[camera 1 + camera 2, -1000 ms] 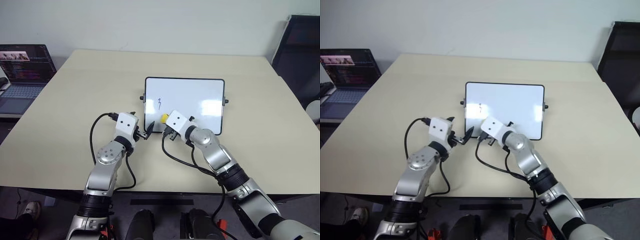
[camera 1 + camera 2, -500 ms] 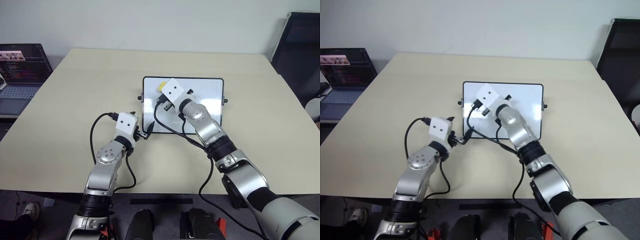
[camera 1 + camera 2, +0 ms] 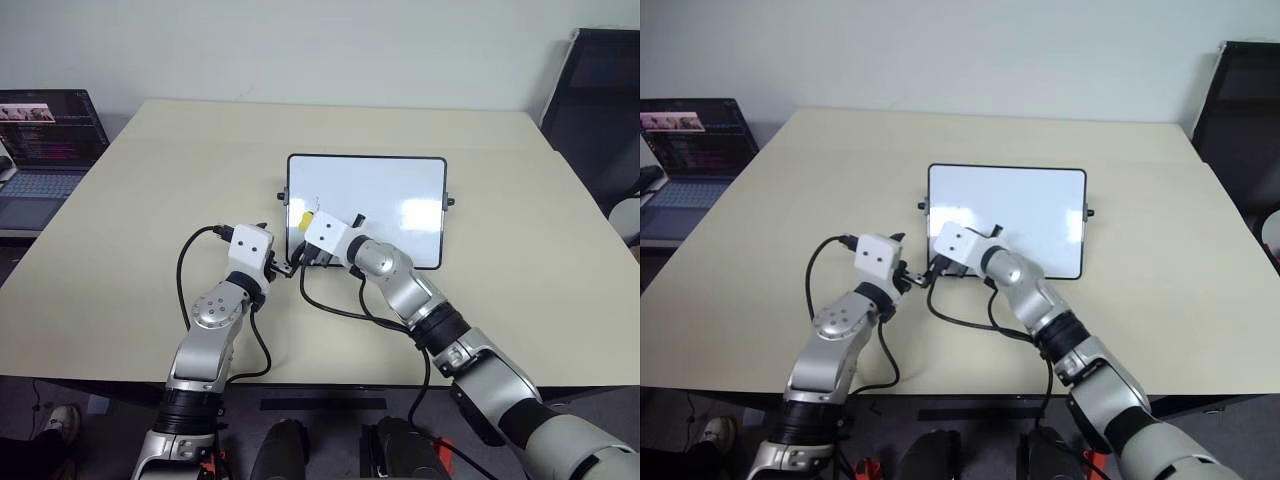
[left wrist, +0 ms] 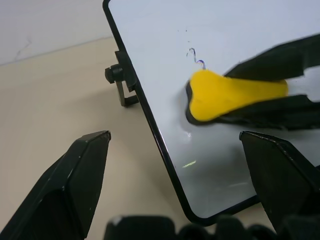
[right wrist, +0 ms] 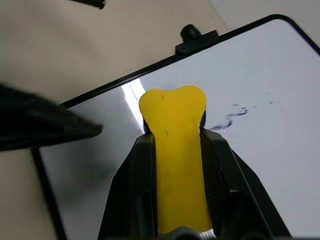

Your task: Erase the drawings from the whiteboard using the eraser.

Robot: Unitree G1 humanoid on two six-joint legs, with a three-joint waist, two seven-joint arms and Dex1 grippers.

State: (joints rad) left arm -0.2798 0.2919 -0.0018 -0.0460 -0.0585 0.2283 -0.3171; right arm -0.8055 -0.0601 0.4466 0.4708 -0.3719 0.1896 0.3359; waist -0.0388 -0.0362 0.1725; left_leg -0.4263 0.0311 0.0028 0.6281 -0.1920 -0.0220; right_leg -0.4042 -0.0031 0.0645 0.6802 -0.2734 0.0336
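Yellow and oblong, the eraser point(image 5: 175, 160) is sitting clamped between the two black fingers of the right claw point(image 5: 176, 142), its rounded end pressing against the whiteboard point(image 3: 400, 195) near the board's left edge. The whiteboard is lying flat on the beige tabletop point(image 3: 150, 200), with small black knobs sticking out at its side edges. Just beside the eraser's tip, a faint smudged blue squiggle point(image 5: 231, 116) is showing on the white surface, probably what is left of the drawings, though it is too blurred to read as a digit. The left claw point(image 4: 175, 150) is resting at the board's near left corner with its fingers spread apart, straddling the black frame and holding nothing. A laptop point(image 3: 45, 140) is standing open well apart on the far left.
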